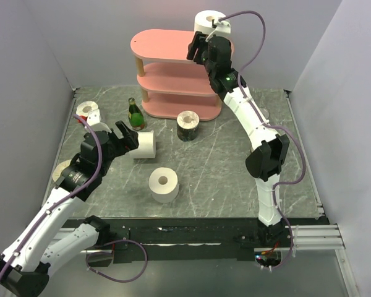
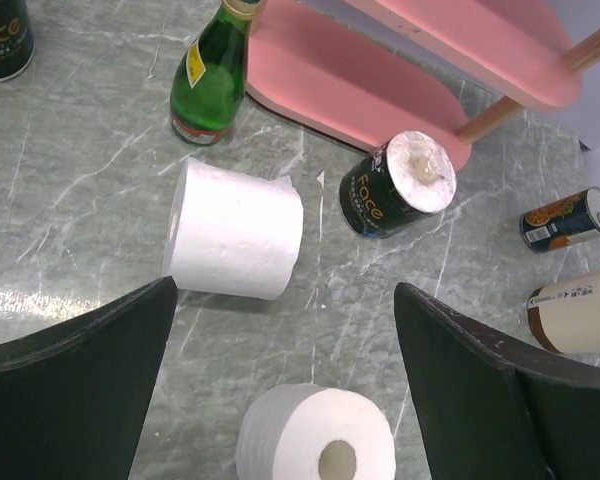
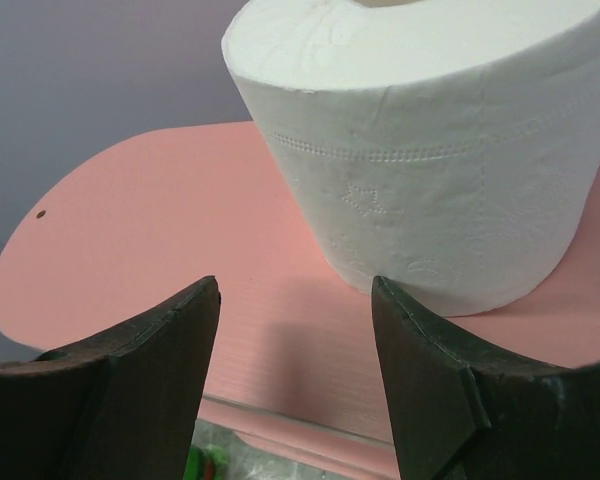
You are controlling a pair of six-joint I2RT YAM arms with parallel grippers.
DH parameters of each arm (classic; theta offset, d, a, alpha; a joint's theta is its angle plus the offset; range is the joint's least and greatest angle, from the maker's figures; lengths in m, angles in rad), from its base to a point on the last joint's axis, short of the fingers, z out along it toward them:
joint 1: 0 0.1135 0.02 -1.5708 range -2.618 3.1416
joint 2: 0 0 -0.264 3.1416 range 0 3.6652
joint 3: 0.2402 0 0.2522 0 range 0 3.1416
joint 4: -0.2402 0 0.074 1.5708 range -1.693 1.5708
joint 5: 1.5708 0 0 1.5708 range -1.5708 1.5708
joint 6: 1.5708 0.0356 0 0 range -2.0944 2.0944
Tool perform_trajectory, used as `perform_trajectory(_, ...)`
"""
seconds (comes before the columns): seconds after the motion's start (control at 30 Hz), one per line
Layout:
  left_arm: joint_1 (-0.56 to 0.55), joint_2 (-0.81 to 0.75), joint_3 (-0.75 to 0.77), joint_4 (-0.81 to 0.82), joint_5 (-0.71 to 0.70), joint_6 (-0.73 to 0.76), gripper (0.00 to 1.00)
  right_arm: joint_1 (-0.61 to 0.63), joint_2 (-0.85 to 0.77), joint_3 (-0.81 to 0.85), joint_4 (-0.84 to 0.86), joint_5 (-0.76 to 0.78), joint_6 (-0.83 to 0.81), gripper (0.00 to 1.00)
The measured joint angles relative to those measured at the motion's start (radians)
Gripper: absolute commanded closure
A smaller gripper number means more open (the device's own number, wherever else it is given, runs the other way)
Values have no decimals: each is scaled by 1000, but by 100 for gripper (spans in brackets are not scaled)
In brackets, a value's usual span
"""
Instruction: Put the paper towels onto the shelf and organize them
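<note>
Right gripper (image 1: 198, 47) hovers at the top board of the pink shelf (image 1: 164, 43), jaws spread and holding nothing. One white paper towel roll (image 1: 210, 23) stands upright on that board, just beyond the fingertips and not between them. The right wrist view shows the same roll (image 3: 420, 150) on the pink board (image 3: 150, 220), with both dark fingers (image 3: 170, 340) short of it.

Across the grey marbled table (image 1: 235, 179), the left gripper (image 1: 128, 135) hangs with jaws wide apart and empty, above a white roll lying on its side (image 1: 143, 146). A second white roll (image 1: 164, 184) stands upright nearer the arm bases. A dark-banded roll (image 1: 188, 125) sits just in front of the shelf's bottom board, and a green bottle (image 1: 135, 114) stands upright beside that board's left end.
</note>
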Motion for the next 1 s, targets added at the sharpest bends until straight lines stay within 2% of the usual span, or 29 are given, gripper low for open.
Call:
perform_trajectory(0.17, 0, 8, 0, 17, -6, -18, 4, 0, -21, -27, -6, -6, -1, 30)
perform_trajectory(0.3, 0, 45, 2, 37, -6, -43, 2, 0, -91, -90, -36, -78, -8, 29)
perform_trajectory(0.47, 0, 129, 27, 13, -2, -72, 3, 10, -268, -224, -64, -169, -26, 28)
perform_trajectory(0.67, 2, 151, 33, -107, 128, -97, 11, 51, -624, -565, -79, -212, -23, 27)
perform_trajectory(0.77, -11, 156, 15, -149, 222, -99, 11, 76, -785, -743, -80, -224, -10, 27)
perform_trajectory(1.0, -186, 211, -51, -200, 294, -148, 12, 101, -1026, -1110, -129, -228, 11, 26)
